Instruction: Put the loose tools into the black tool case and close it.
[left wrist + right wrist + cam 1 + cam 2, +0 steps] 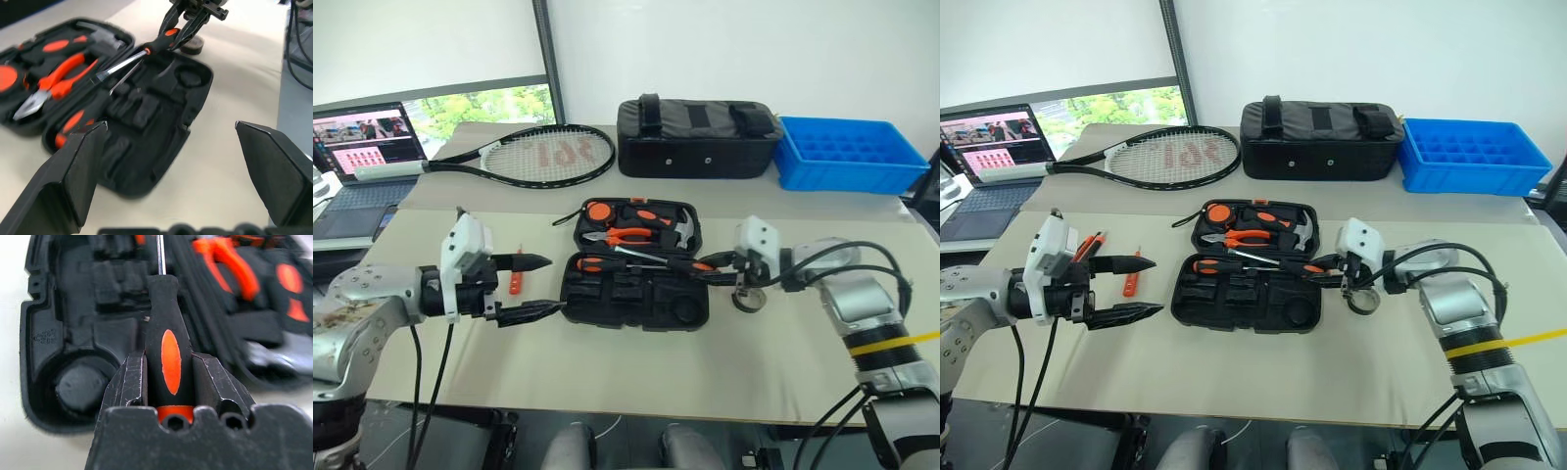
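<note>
Tabletop (pixel 636 372): beige cover; bare stretch along the near edge in front of the case; racket (pixel 533 157), black fabric bag (pixel 697 137) and blue tray (pixel 850 154) line the far edge
Tool case (pixel 636 299): black, lying open at mid-table; pliers (pixel 625 236) and hammer in the far half
My right gripper (pixel 168 377): jaws pinching a black-and-orange screwdriver (pixel 166 338) by its handle, shaft reaching over the case's near half; tape roll (pixel 749 297) just beside, at the case's right end
My left gripper (pixel 540 284): jaws spread wide, holding nothing, at the case's left end
Small orange screwdriver (pixel 1132 282): on the cover, left of the case; utility knife (pixel 1087 245) beyond it
</note>
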Tool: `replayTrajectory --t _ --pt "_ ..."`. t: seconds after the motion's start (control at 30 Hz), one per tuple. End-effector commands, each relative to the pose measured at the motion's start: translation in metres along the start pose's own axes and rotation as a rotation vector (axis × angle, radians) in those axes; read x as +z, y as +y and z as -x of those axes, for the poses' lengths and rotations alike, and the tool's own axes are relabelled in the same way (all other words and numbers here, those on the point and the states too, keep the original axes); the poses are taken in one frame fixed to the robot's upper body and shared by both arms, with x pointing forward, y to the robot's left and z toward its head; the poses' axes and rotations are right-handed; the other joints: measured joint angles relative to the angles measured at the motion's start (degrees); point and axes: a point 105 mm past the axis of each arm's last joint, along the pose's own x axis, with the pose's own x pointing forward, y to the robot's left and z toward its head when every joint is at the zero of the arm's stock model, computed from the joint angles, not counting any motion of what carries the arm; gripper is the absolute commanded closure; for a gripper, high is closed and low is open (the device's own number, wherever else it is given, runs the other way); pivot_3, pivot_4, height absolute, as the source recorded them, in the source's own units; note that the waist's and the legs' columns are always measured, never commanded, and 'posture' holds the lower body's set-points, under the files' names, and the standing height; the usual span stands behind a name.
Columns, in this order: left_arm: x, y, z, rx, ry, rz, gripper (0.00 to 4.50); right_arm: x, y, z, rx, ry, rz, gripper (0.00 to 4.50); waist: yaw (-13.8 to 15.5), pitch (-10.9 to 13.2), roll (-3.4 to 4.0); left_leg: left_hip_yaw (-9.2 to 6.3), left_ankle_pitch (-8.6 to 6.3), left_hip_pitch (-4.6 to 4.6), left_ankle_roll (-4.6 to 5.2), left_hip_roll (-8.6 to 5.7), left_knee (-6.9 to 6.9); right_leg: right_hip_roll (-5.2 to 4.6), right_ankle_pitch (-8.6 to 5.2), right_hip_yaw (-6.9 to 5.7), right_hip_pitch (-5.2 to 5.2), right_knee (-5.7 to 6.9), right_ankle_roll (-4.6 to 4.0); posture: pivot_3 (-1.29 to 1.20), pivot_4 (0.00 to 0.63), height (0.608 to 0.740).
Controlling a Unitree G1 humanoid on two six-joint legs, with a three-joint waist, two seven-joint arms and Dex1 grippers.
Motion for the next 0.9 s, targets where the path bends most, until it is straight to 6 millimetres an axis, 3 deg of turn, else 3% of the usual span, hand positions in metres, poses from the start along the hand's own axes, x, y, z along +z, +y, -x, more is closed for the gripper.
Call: replayTrajectory --t 0.03,0.17,0.23,0.33,0.47,0.67,0.8,0.9 --pt "0.012 -0.005 0.006 0.020 -0.015 -0.051 0.00 0.009 -0.003 -0.006 0.027 -0.019 0.092 3.55 -0.05 0.00 0.00 0.00 0.00 0.00 0.00 0.01 -0.01 0.00 0.00 0.00 -0.02 0.00 -0.01 0.00 0.150 0.708" --pt "0.013 -0.005 0.007 0.038 -0.022 -0.057 0.00 0.010 -0.004 -0.013 0.051 -0.024 0.105 3.55 -0.24 0.00 0.00 0.00 0.00 0.03 0.00 0.03 -0.03 0.02 0.01 -0.03 -0.02 0.05 -0.04 0.00 0.150 0.708" --pt "0.014 -0.006 0.007 0.041 -0.023 -0.056 0.00 0.009 -0.005 -0.015 0.051 -0.012 0.115 2.53 -0.36 0.00 0.00 0.00 0.00 0.04 0.00 0.03 -0.03 0.02 0.01 -0.03 -0.03 0.08 -0.05 0.00 0.150 0.708" --pt "0.014 -0.006 0.007 0.040 -0.025 -0.051 0.00 0.014 -0.009 -0.014 0.028 -0.034 0.130 1.71 -0.47 0.00 0.00 0.00 0.00 0.07 0.00 0.04 -0.05 0.03 0.00 -0.05 -0.03 0.09 -0.06 0.00 0.150 0.708" --pt "0.014 -0.005 0.007 0.038 -0.025 -0.049 0.00 0.025 -0.018 -0.006 -0.032 -0.081 0.138 0.27 -0.54 0.00 0.00 0.00 0.00 0.09 0.00 0.05 -0.06 0.03 0.00 -0.04 -0.03 0.11 -0.08 0.00 0.150 0.708" --pt "0.014 -0.002 0.005 0.029 -0.026 -0.049 0.00 0.049 -0.022 -0.004 -0.097 -0.234 0.021 0.27 -0.59 0.00 0.00 0.00 0.00 0.09 0.00 0.05 -0.06 0.03 0.00 -0.05 -0.02 0.11 -0.08 0.00 0.150 0.708" --pt "0.013 -0.001 0.004 0.024 -0.026 -0.046 0.00 0.054 -0.019 -0.014 -0.125 -0.298 -0.034 1.21 -0.72 0.00 0.00 0.00 0.00 0.14 0.00 0.08 -0.10 0.07 0.01 -0.05 -0.03 0.14 -0.09 0.00 0.150 0.708" --pt "0.013 0.000 0.004 0.021 -0.027 -0.044 0.00 0.049 -0.012 -0.027 -0.112 -0.299 -0.052 2.31 -0.54 0.00 0.00 0.00 0.00 0.12 -0.01 0.07 -0.10 0.05 0.01 -0.06 -0.03 0.14 -0.09 0.00 0.150 0.708"
